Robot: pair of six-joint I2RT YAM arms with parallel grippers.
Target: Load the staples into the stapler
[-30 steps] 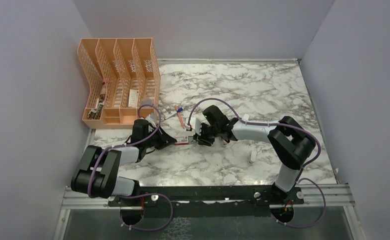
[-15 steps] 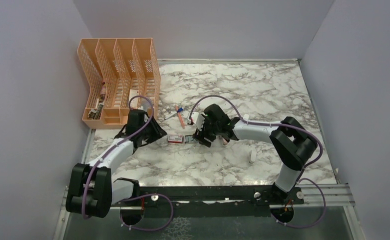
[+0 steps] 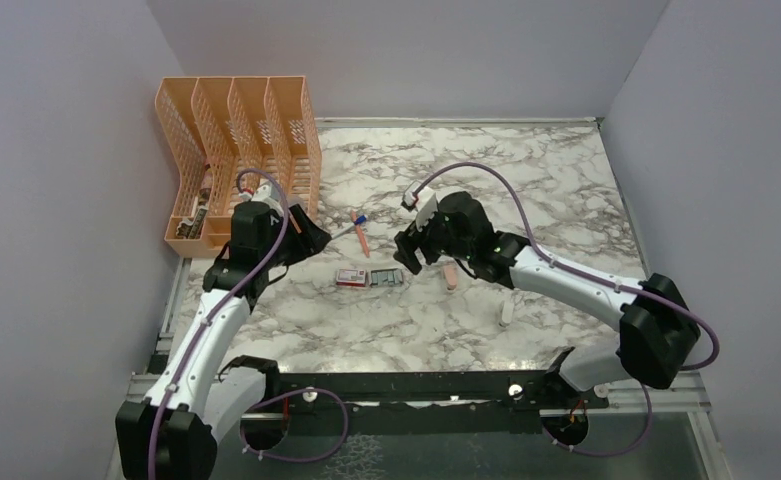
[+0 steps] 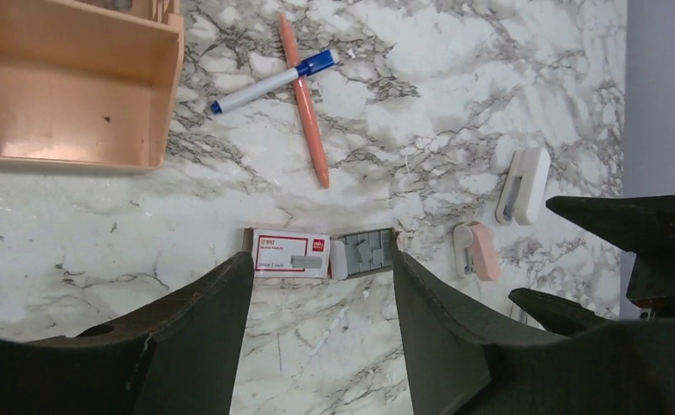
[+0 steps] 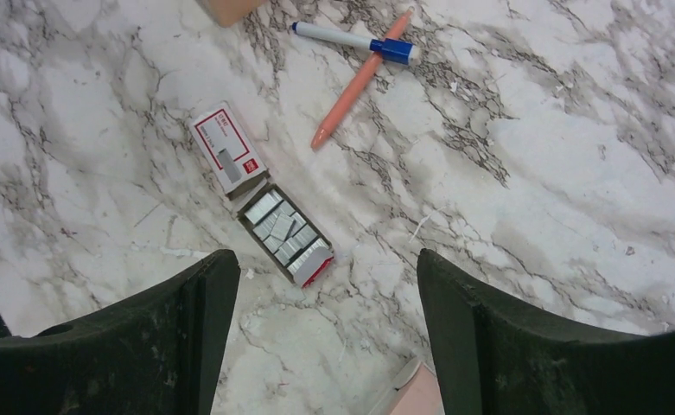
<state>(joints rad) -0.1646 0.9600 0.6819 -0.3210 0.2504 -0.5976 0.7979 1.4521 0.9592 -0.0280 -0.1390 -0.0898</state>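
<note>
Hovering over the middle of the table: left gripper point(image 4: 319, 268) and right gripper point(image 5: 325, 264), both spread wide and carrying nothing. Below them: red-and-white box sleeve point(image 5: 227, 149), slid off and lying end to end against its tray point(image 5: 315, 264). In the tray: the staples point(image 5: 280, 229), several grey strips lying loose, some askew. Stapler point(image 4: 524, 184): white bar flat on the marble, apart from the box toward the right edge, just past a pink block point(image 4: 476, 251); whether open or closed, cannot tell. Step in hand, as judged: drawing both empty grippers up and away from the opened box. Advised next: narrow the jaws first, descend straight, pinch a single strip across its long sides, steady the tray with the other gripper, avoid breaking up the stack. Far left corner: orange organiser point(image 3: 236, 150), small unidentifiable items in its left slots; low front compartment point(image 4: 66, 86) with small dark items at its left end.
</note>
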